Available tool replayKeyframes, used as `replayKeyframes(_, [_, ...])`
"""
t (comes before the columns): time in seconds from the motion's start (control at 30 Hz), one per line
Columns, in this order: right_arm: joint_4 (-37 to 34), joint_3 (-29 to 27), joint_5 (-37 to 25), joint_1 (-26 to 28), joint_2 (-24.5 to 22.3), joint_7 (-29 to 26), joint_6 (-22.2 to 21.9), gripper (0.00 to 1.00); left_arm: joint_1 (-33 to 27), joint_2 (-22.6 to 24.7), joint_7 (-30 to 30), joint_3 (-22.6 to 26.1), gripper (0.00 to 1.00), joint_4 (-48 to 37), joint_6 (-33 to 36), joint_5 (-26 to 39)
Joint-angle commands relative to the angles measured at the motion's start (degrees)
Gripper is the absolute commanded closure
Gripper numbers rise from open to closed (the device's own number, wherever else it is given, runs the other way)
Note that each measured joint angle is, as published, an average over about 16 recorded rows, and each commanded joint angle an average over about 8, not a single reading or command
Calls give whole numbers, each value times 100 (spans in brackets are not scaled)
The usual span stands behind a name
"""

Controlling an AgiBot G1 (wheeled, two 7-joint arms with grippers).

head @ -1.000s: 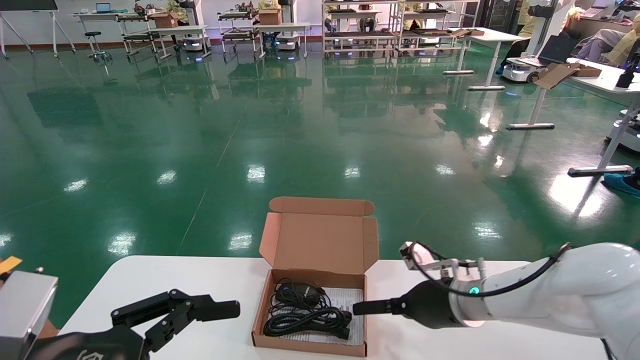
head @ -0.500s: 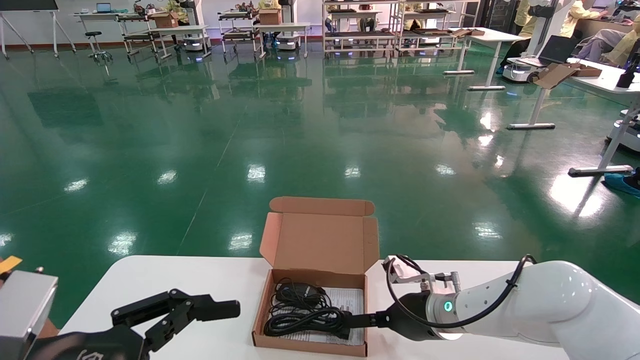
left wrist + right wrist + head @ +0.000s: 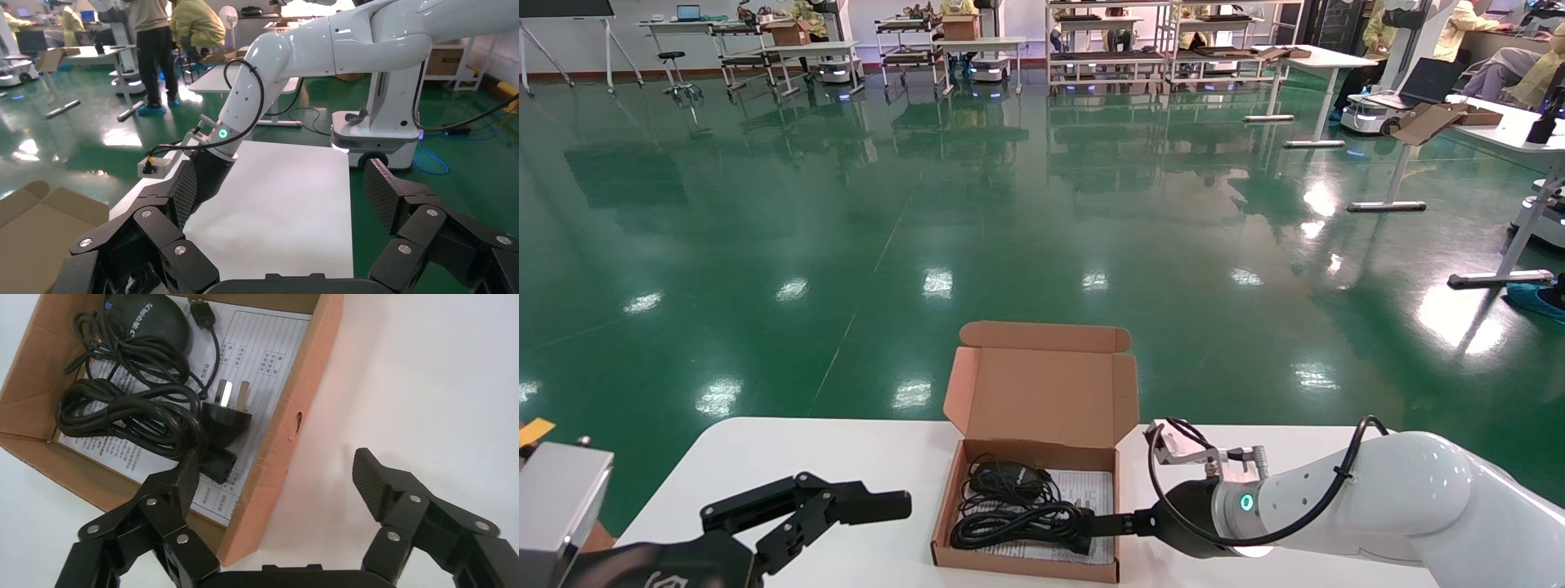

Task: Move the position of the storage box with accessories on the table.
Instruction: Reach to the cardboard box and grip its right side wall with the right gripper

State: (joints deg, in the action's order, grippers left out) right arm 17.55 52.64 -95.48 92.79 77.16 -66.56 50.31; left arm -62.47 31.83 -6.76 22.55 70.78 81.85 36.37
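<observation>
The storage box [image 3: 1042, 392] sits open on the white table [image 3: 846, 457], its lid standing up at the far side. Inside lie coiled black cables [image 3: 1017, 514] on a white printed sheet [image 3: 1091, 490]. My right gripper [image 3: 1103, 523] is open and straddles the box's right wall [image 3: 287, 435]: one finger is inside by the cables [image 3: 134, 410] and the plug, the other outside over the table [image 3: 428, 386]. The black adapter [image 3: 147, 318] and the sheet [image 3: 269, 349] show in the right wrist view. My left gripper [image 3: 846, 506] is open and empty, left of the box.
The table's far edge runs just behind the box lid, with green floor beyond. The open box lies between my two arms' sides. Distant desks, shelves and people stand at the back and right.
My right gripper has moved down at the box's right wall. The left arm has not moved.
</observation>
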Motion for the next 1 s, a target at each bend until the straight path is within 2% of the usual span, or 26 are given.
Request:
replayKeyframes(0.03, [27,33,1,0,-8,-39,-1,100,0,0,0,0,0,0,0,0])
replayKeyframes(1.0, [-2,233,83,88,-73,-89,128,100,0,0,0,0,0,0,0,0])
